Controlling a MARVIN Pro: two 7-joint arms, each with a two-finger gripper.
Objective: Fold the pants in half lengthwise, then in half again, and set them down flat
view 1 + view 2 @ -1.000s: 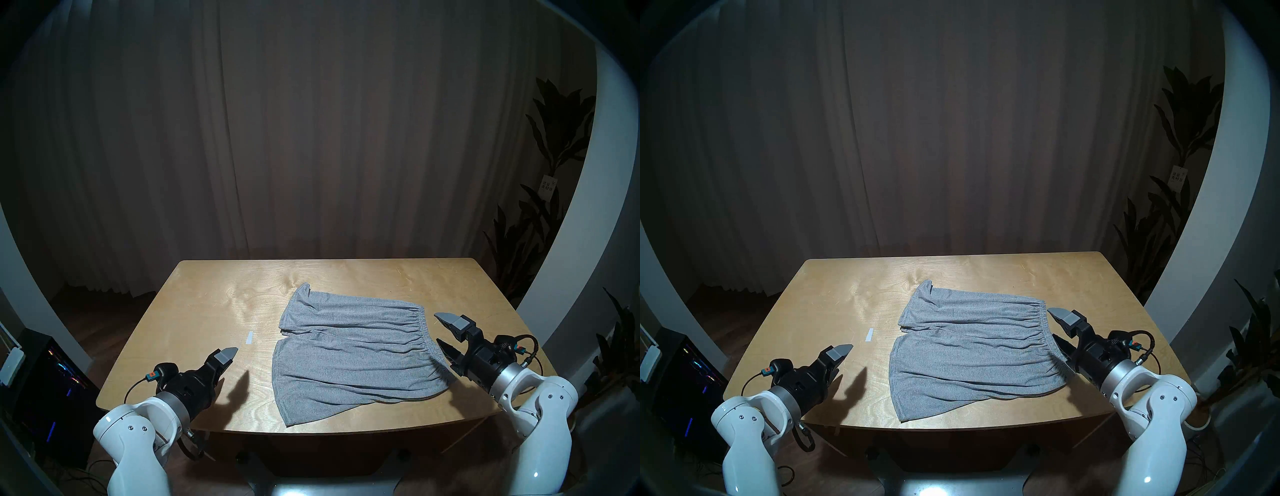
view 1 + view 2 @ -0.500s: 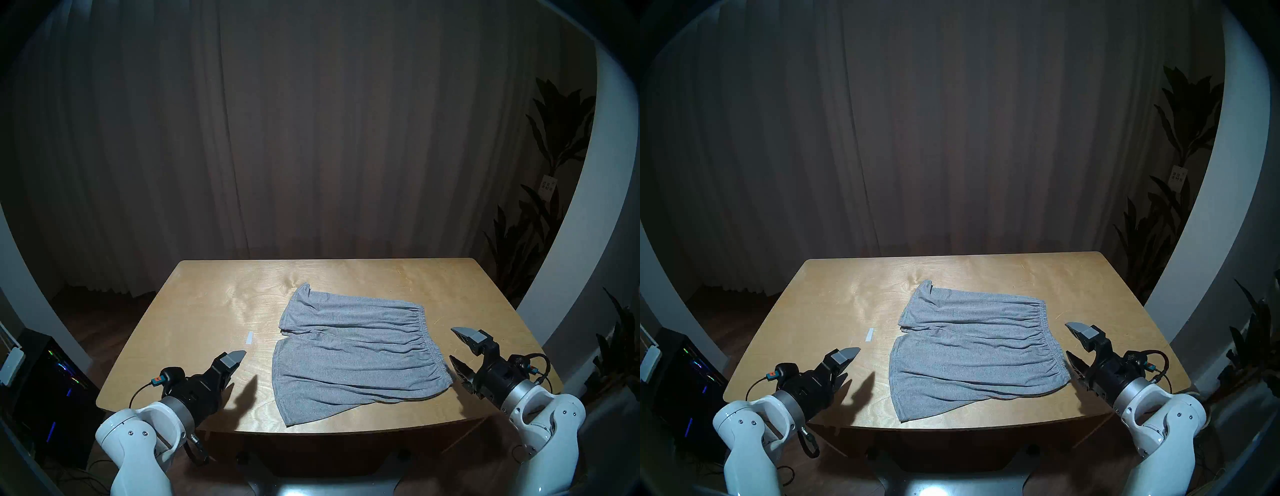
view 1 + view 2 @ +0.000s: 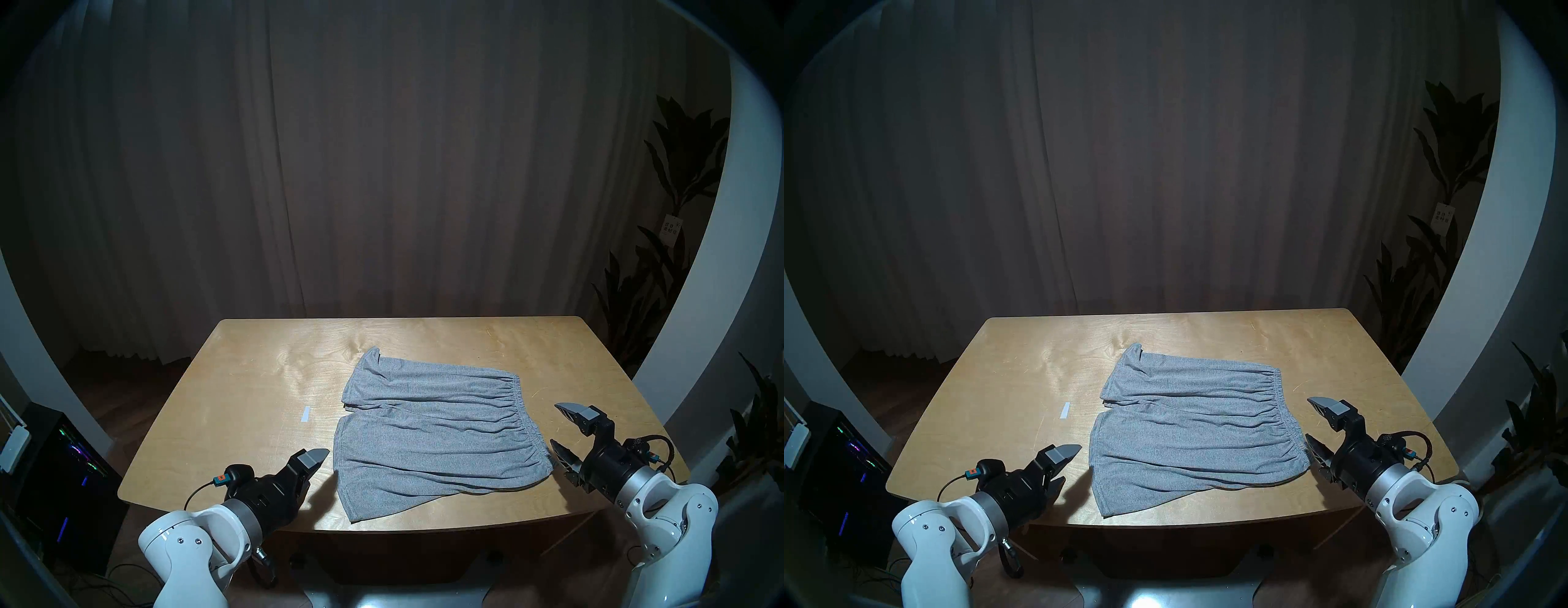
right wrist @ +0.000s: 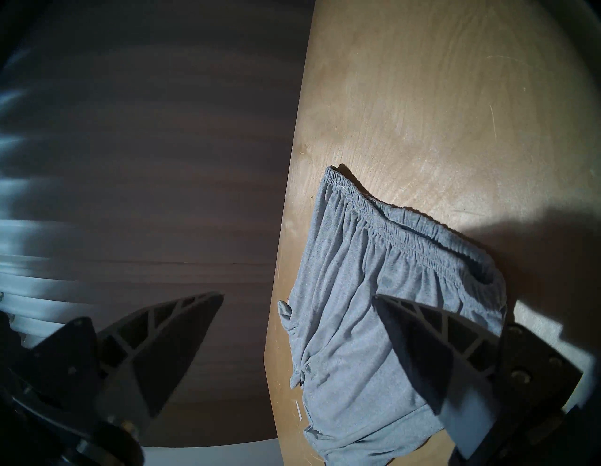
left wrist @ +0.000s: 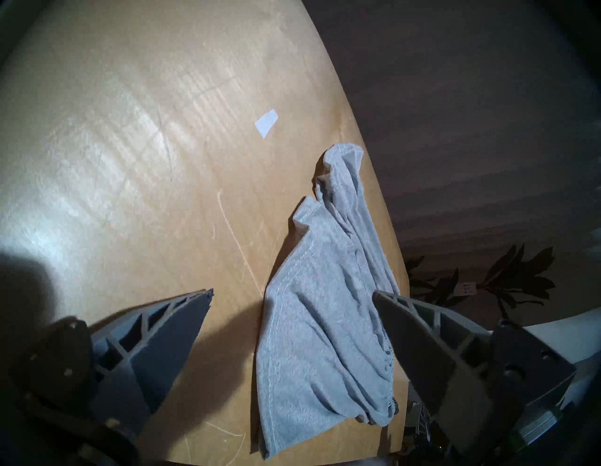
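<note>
The pants (image 3: 437, 429) lie spread flat on the table (image 3: 254, 382), waistband to the right. The left claw (image 3: 316, 465) and right claw (image 3: 560, 429) wait open and empty at opposite ends, probably so each can take one near corner.

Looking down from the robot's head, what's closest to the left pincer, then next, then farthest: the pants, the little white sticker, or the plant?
From the left pincer, in the head view:
1. The pants, just to its right on the table, hem almost at the tips.
2. The white sticker, farther back on the table.
3. The plant, far off in the room's right corner.
</note>
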